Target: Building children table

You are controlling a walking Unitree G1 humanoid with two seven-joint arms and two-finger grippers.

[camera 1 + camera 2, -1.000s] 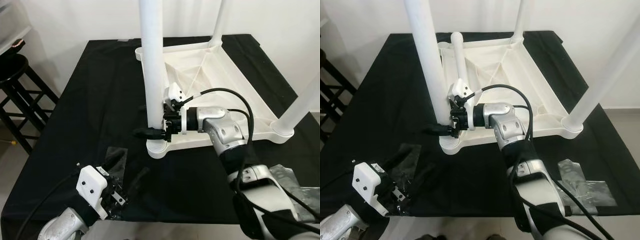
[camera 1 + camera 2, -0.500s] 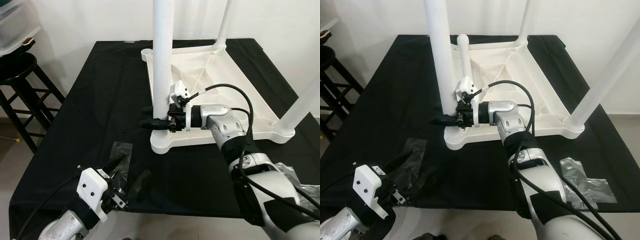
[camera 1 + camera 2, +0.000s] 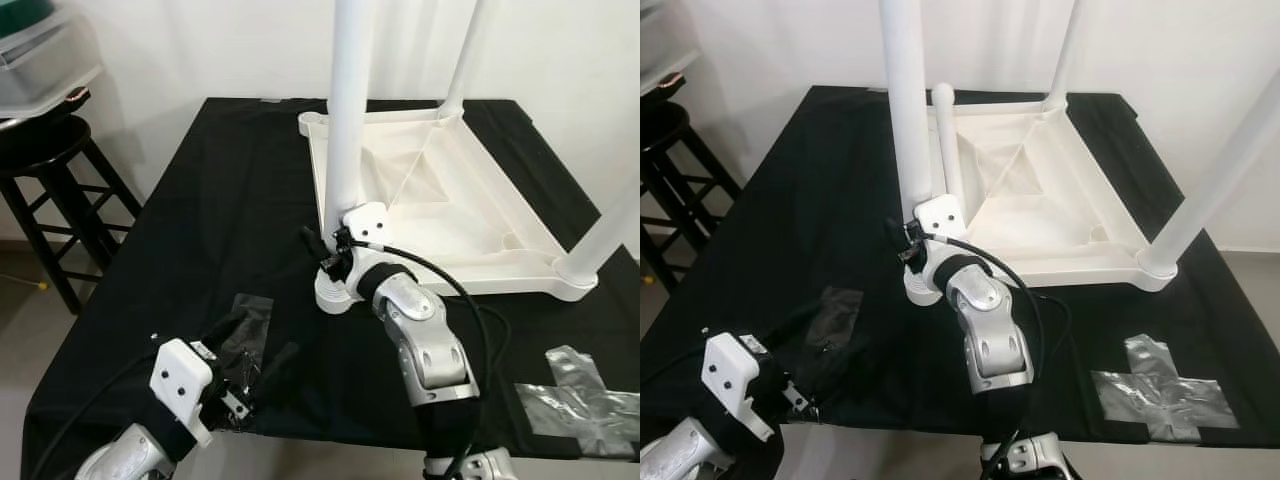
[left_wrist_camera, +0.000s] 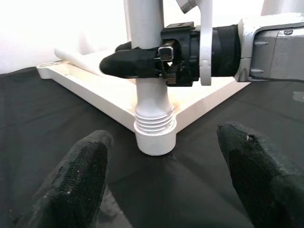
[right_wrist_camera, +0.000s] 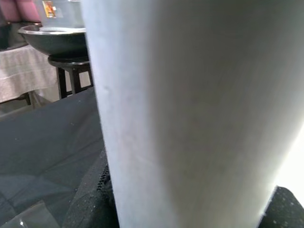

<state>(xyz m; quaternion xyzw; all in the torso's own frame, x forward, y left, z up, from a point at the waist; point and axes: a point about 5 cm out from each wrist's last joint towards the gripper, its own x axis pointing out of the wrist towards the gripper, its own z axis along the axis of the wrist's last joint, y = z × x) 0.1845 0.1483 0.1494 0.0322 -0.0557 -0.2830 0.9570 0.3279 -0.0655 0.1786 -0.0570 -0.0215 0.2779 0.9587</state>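
Note:
A white children's table (image 3: 480,285) lies upside down on a black cloth, its legs pointing up. My right gripper (image 3: 325,250) is shut on the near-left leg (image 3: 345,130), just above the leg's threaded collar (image 4: 154,126) at the corner socket. In the right wrist view the leg (image 5: 190,109) sits between the two black fingers (image 5: 92,199). My left gripper (image 3: 258,345) hovers open and holding nothing over the cloth near the front edge. It points at that same corner, a short way off.
Crumpled clear plastic lies on the cloth by my left gripper (image 3: 250,315) and at the front right (image 3: 590,395). A black stool (image 3: 50,150) with a clear storage box (image 3: 40,60) stands to the left. A white wall is close behind the table.
The camera view has shifted. My right forearm has swung from the leg's right side round to its near side, gripper still on the leg. The left gripper stays about where it was.

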